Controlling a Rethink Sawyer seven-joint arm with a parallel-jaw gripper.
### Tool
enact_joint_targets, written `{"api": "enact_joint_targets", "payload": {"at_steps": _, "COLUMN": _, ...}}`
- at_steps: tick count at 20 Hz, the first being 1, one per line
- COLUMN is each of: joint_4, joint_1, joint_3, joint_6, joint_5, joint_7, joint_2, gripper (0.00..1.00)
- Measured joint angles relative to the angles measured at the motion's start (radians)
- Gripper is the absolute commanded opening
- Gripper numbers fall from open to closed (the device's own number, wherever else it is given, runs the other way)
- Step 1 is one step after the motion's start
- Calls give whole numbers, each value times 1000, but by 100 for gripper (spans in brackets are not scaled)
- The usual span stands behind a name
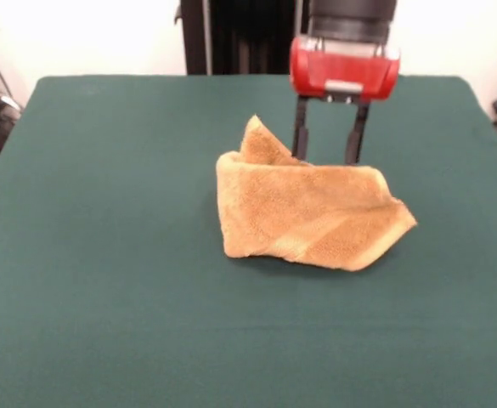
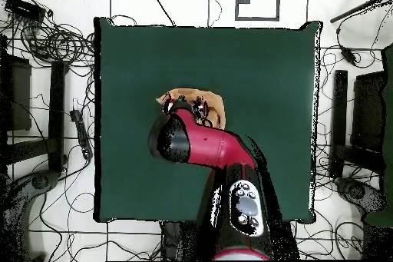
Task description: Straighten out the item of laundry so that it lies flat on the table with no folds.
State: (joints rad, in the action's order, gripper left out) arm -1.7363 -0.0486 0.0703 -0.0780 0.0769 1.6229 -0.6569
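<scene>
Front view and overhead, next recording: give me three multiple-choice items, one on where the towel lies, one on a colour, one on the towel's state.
1. Where does the towel lie on the table?
A. near the middle
B. hanging off an edge
C. in a corner

2. What colour is the table cover?
A. white
B. dark green
C. red

3. What state is the towel in?
A. spread flat
B. rolled into a tube
C. folded and bunched, one corner standing up

Answers: 1 A, green cloth shows on every side of it in both views. 2 B, plain in both views. 3 C, layers overlap, and the gripper is above it, jaws apart.
</scene>
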Motion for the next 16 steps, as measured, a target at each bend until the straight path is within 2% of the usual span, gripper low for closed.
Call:
{"api": "enact_joint_targets", "payload": {"at_steps": 2, "joint_4": -9, "joint_1": -52, "joint_3": -43, "joint_6": 1, "joint_5": 12, "joint_7": 0, "joint_2": -50, "gripper": 100}}
{"api": "enact_joint_targets", "payload": {"at_steps": 6, "joint_4": 1, "joint_1": -126, "joint_3": -92, "joint_6": 16, "joint_5": 12, "joint_7": 0, "joint_2": -74, "gripper": 100}}
{"api": "enact_joint_targets", "payload": {"at_steps": 11, "joint_4": 70, "joint_1": -185, "joint_3": -100, "joint_6": 134, "joint_5": 3, "joint_7": 0, "joint_2": -1, "gripper": 100}}
{"api": "enact_joint_targets", "payload": {"at_steps": 14, "joint_4": 109, "joint_1": -173, "joint_3": -84, "joint_6": 204, "joint_5": 3, "joint_7": 0, "joint_2": 58, "gripper": 100}}
{"api": "enact_joint_targets", "payload": {"at_steps": 16, "joint_4": 124, "joint_1": -149, "joint_3": -63, "joint_6": 209, "joint_5": 14, "joint_7": 0, "joint_2": 90, "gripper": 100}}
